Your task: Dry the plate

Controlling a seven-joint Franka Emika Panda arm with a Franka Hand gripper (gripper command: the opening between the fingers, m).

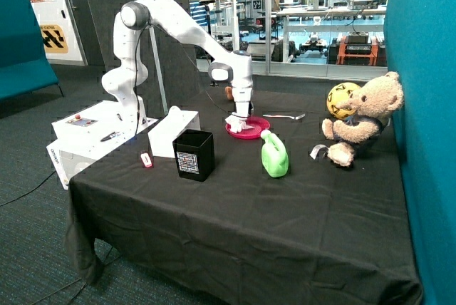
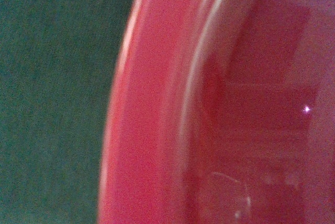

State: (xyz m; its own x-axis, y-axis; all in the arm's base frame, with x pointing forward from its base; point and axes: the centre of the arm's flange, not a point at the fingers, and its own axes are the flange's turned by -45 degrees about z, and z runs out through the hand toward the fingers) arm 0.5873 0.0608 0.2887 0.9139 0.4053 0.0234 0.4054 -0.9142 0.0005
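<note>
The pink plate (image 1: 255, 131) lies flat on the black tablecloth behind the black cup (image 1: 194, 154). My gripper (image 1: 239, 120) points straight down onto the plate's side nearest the robot base. A white crumpled thing (image 1: 234, 122), like a cloth or tissue, sits right at the gripper's tip and touches the plate. The wrist view is filled from very close by the plate's raised rim and inner surface (image 2: 167, 130), with dark tablecloth (image 2: 52, 88) beside it. The gripper does not show in the wrist view.
A light green bottle-like object (image 1: 274, 155) stands just in front of the plate, and a metal spoon (image 1: 285, 115) lies behind it. A teddy bear (image 1: 360, 116) with a yellow ball (image 1: 340, 98) sits by the teal wall. A white box (image 1: 173, 131) and a small red-white item (image 1: 147, 159) are near the cup.
</note>
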